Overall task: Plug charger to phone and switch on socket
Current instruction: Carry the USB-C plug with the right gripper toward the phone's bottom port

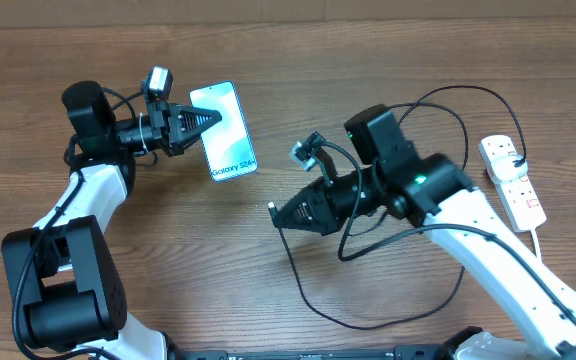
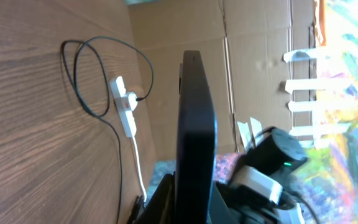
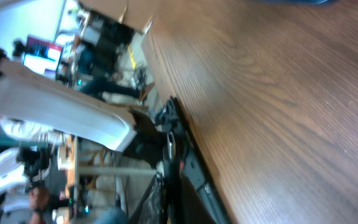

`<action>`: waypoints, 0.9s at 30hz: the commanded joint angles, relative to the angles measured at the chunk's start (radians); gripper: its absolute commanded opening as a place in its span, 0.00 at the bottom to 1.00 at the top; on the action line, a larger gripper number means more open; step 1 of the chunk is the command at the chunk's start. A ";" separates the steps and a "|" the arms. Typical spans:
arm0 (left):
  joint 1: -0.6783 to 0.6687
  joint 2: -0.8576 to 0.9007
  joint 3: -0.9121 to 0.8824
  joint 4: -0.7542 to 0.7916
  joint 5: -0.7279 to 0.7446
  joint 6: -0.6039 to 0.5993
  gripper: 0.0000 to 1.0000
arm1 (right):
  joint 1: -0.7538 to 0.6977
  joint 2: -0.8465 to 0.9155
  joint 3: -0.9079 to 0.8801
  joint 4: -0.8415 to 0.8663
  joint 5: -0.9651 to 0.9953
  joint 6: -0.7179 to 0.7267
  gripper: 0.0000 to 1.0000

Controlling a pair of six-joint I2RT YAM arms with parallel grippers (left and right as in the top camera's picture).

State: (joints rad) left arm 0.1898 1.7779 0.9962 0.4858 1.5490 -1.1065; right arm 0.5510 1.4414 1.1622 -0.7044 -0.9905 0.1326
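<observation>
The charger (image 1: 353, 322) loops its black cable close to the near edge, its connector end pinched in the clenched right gripper (image 1: 274, 212) over mid-worktop, the socket (image 1: 513, 178) lies by the right edge, and towards the far left corner the left gripper (image 1: 216, 116) clamps the raised phone (image 1: 230, 145).

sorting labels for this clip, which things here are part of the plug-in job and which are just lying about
Part of the job:
phone
charger
socket

Not part of it, only surroundings:
cardboard wall
wooden table
No other loose item shows on the table.
</observation>
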 commanded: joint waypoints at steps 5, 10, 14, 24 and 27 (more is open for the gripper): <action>-0.010 -0.005 0.006 0.333 0.031 -0.340 0.04 | 0.000 0.041 -0.135 0.350 -0.084 0.365 0.04; -0.035 -0.005 0.006 0.443 0.031 -0.426 0.04 | 0.003 0.076 -0.135 0.453 -0.137 0.404 0.04; -0.057 -0.005 0.006 0.443 0.031 -0.428 0.04 | 0.003 0.090 -0.135 0.513 -0.137 0.422 0.04; -0.067 -0.005 0.006 0.443 0.031 -0.436 0.04 | 0.003 0.119 -0.134 0.573 -0.129 0.423 0.04; -0.068 -0.005 0.006 0.443 0.031 -0.435 0.04 | 0.003 0.123 -0.134 0.612 -0.129 0.457 0.04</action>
State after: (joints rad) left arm 0.1242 1.7782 0.9932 0.9207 1.5631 -1.5246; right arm 0.5514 1.5547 1.0237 -0.1219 -1.1103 0.5594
